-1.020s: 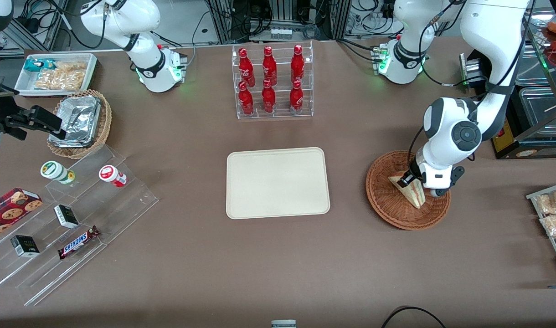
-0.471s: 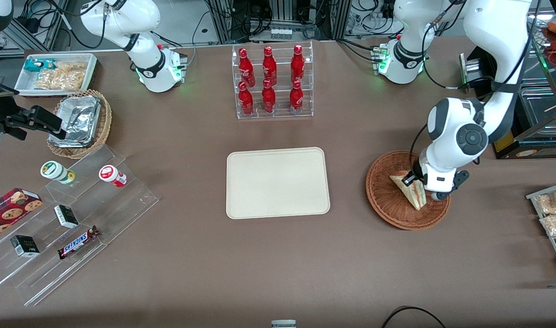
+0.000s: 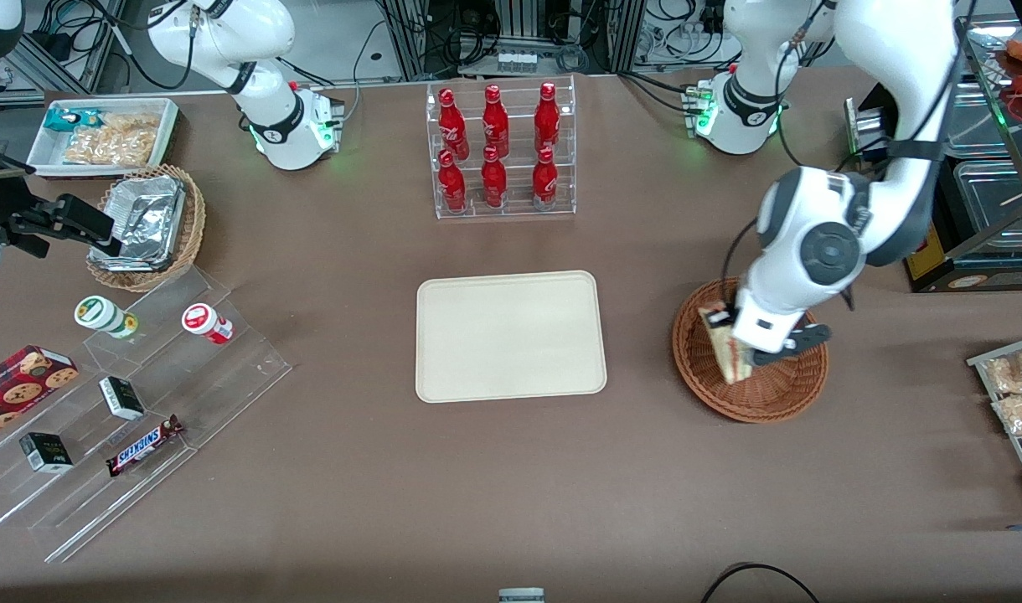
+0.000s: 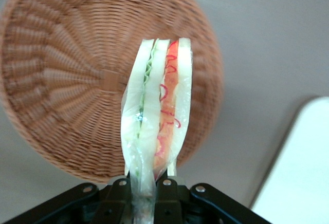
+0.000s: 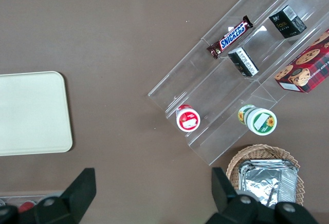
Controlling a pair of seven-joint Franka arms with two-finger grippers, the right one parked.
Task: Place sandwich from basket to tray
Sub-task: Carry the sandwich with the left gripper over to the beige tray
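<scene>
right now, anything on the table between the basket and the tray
No. In the front view only bare brown tabletop lies between the basket and the tray. The gripper hangs over the basket, shut on the sandwich.

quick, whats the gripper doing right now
Gripper: closed on the sandwich, held above the basket.

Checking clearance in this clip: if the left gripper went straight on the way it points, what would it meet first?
Probably the basket: the gripper, shut on the sandwich, points down at its wicker floor, though the gap is unclear.
</scene>
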